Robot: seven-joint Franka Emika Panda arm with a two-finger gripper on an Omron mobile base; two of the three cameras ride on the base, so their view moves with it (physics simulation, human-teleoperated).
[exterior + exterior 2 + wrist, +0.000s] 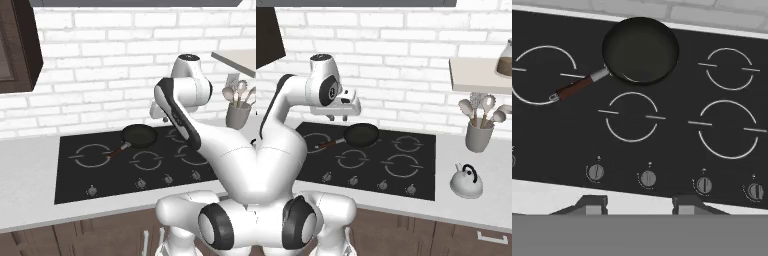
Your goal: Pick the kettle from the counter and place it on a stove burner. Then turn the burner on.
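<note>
While my claw (337, 118) hangs empty, tips apart, the small squat silvery-white kettle (466, 182) looks rigid, slick; I'd grip its arched handle at twelve o'clock.

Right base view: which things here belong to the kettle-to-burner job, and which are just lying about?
Job: kettle, counter, stove, burner, knobs, tool.

Lying about: frying pan, utensil cup, shelf, jar.

I can read no text, brand or number anywhere; the stove (677, 145) bears only unlabelled ring markings and dashes.
</note>
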